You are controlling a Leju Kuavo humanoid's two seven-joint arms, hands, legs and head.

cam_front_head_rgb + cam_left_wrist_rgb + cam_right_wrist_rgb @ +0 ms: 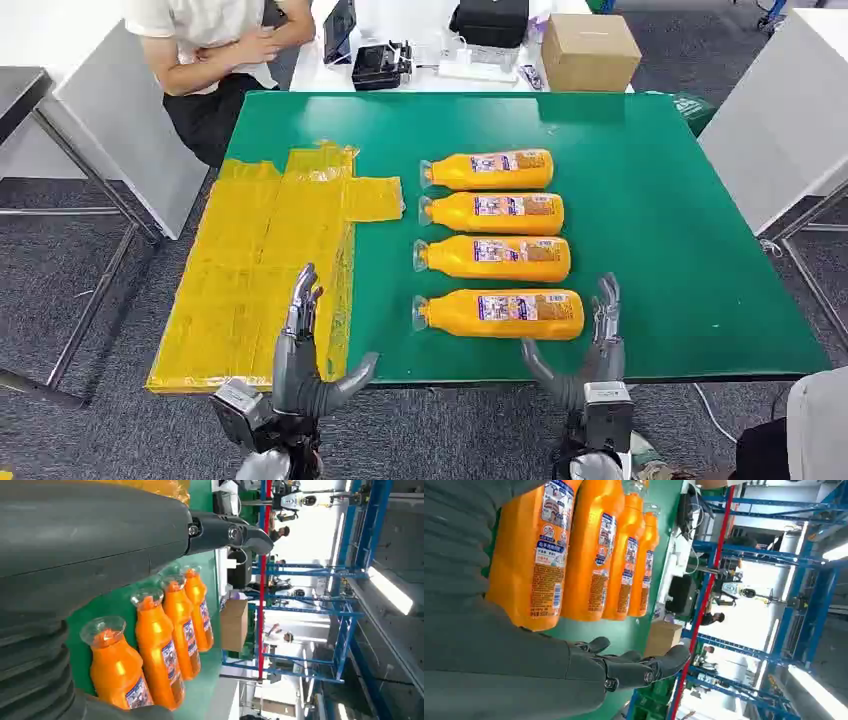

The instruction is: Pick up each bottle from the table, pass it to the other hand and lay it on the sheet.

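Observation:
Several orange bottles lie on their sides in a column on the green table [640, 200], caps pointing left. The nearest bottle [500, 313] [531, 555] [117, 672] lies just beyond my right hand [597, 345], which is open with fingers upright and thumb [537, 362] spread toward the bottle's base, holding nothing. The others [492, 258] [492, 213] [488, 169] lie farther back. My left hand [305, 350] is open at the table's front edge, over the near right part of the yellow sheet [250, 270]. Its dark fingers [225, 532] are empty.
A person [215, 50] sits at the table's far left corner. Behind the green table stands a white table with a cardboard box [588, 50], a black bag [490, 20] and devices [380, 65]. Grey desks flank both sides.

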